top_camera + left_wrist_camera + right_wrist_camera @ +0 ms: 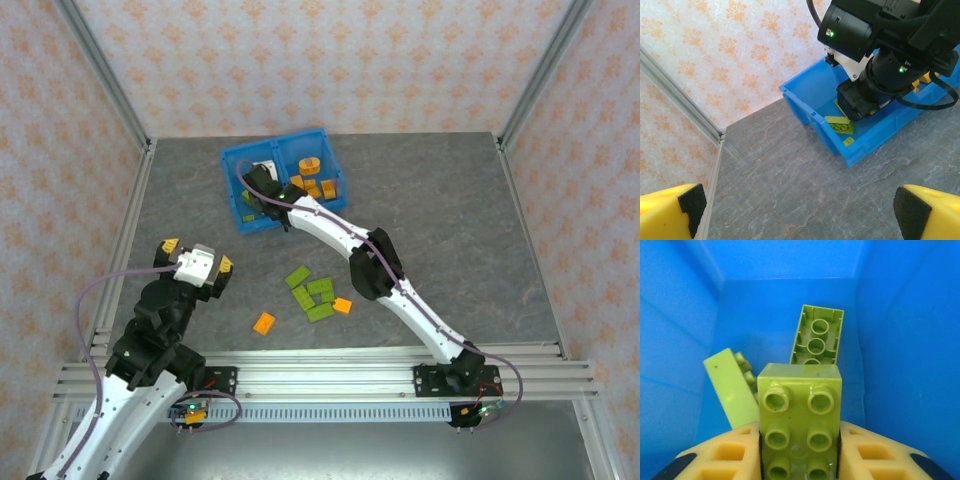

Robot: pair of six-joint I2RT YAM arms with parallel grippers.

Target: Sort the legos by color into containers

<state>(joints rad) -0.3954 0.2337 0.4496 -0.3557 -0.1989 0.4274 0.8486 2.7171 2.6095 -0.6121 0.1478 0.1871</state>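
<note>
Legos (320, 288) lie loose on the counter (450, 200), green and orange mixed, near my arm bases. Beyond them the blue bin (232, 190) holds orange in its right compartment, so my right hand (799, 435) is down in the left one. It is pinching a lime brick (800, 390) over a leaning green (730, 385) and an upturned green (817, 337). My left hand (197, 265) hovers spread wide, out of the way.

I see my left arm (150, 320) folded back at the near left, the left pincer (197, 256) spread wide. My right arm (380, 265) stretches far and leftward, wrist tipped down, the right pincer (262, 192) clamping a green brick (800, 415).
</note>
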